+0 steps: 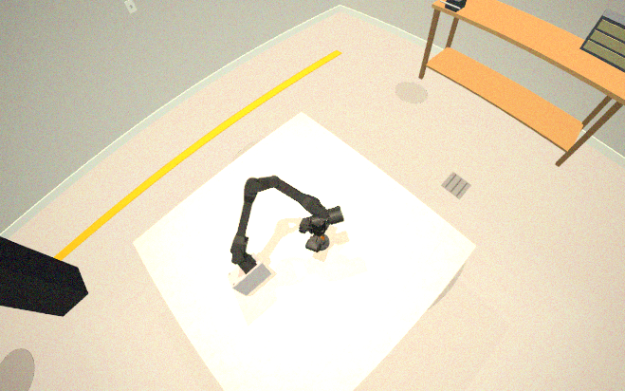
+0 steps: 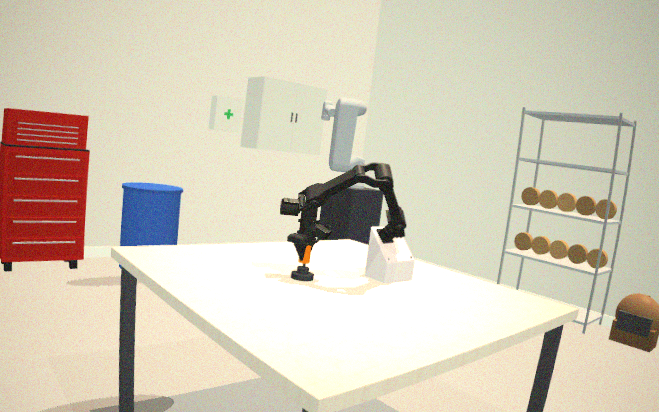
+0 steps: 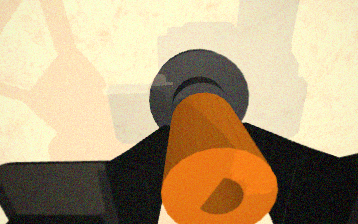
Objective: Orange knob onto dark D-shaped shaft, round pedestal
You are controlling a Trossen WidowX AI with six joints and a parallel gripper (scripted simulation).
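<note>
My gripper (image 2: 303,255) (image 3: 204,131) is shut on the orange knob (image 2: 307,254) (image 3: 202,125) (image 1: 322,237), with a dark finger on either side of it. The knob is held above the dark round pedestal (image 2: 302,275) (image 3: 200,62) (image 1: 325,244). A short piece of the dark shaft (image 2: 304,265) shows between the knob's lower end and the pedestal in the exterior view. In the wrist view the D-shaped hole (image 3: 226,195) shows in the knob's top face, and the knob hides the shaft. Whether the shaft's tip is inside the knob cannot be told.
A white block with a sloped grey face (image 1: 252,279) (image 2: 390,266) stands on the table (image 1: 304,340) (image 2: 372,327) by the arm's base. The arm (image 1: 244,214) (image 2: 344,182) arches from there to the pedestal. Shadows lie around the pedestal.
</note>
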